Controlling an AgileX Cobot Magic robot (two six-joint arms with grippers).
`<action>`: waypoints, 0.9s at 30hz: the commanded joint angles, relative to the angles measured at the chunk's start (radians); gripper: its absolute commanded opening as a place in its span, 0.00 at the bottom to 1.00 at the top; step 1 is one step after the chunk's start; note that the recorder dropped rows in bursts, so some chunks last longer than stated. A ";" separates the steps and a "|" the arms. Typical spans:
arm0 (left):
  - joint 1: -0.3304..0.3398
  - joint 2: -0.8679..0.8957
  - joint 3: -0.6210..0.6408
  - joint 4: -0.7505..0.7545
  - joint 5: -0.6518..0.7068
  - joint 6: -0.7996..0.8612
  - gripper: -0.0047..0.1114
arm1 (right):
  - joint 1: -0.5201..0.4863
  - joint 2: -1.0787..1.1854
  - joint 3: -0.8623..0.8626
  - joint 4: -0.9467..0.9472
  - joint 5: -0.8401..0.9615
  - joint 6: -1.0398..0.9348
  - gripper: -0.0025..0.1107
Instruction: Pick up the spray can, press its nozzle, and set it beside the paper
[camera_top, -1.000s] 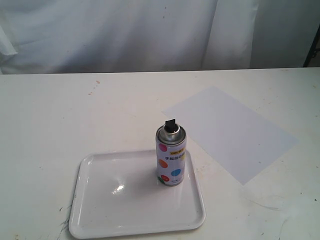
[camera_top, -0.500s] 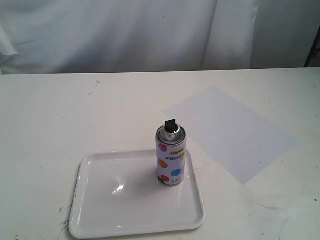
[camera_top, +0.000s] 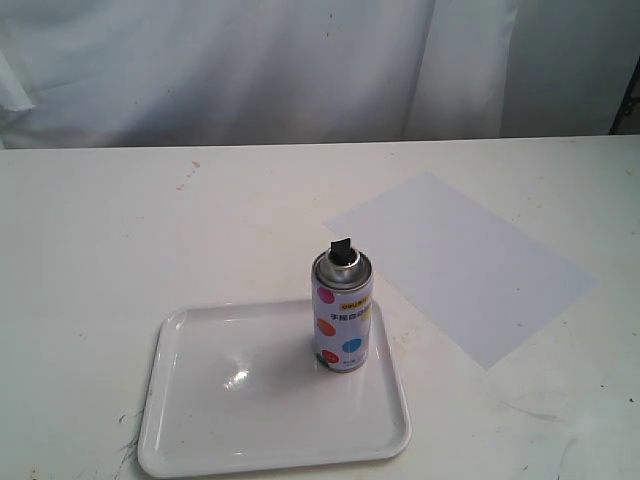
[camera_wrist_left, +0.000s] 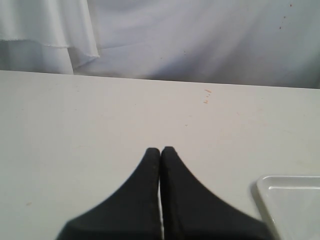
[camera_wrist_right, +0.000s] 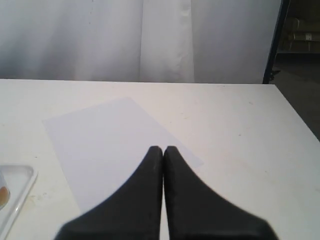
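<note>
Nearest to me a glossy white tray (camera_top: 250, 410) lies flat on the table (camera_top: 110, 240), a matt off-white top with faint dark scuffs by the tray's near corners. The can (camera_top: 342, 325) stands upright in the tray's far right part, close to the right rim, its black nozzle (camera_top: 343, 248) on top. The tray's raised rim and a strip of bare table lie between the can and the paper (camera_top: 470, 265). The paper lies flat on the table beyond and to the right, turned at an angle, well apart from the can.

The left gripper (camera_wrist_left: 160, 152) hangs over bare table with its two black fingers pressed tip to tip, gripping nothing; a corner of the tray shows just beside it. The right gripper (camera_wrist_right: 163, 151) is closed the same way, empty, over the paper's edge.

Farther back a few small red specks (camera_top: 190, 170) mark the left side of the table. Behind its far edge a white curtain (camera_top: 250, 70) hangs in soft folds across the room, and a dark post (camera_wrist_right: 274, 40) stands at the far right.
</note>
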 joint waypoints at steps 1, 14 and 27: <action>-0.005 -0.005 0.005 0.003 -0.006 0.005 0.04 | -0.005 -0.040 0.078 -0.078 -0.033 0.097 0.02; -0.005 -0.005 0.005 0.003 -0.006 0.005 0.04 | -0.005 -0.087 0.134 -0.223 -0.019 0.270 0.02; -0.005 -0.005 0.005 0.003 -0.006 0.005 0.04 | -0.005 -0.087 0.134 -0.223 -0.011 0.258 0.02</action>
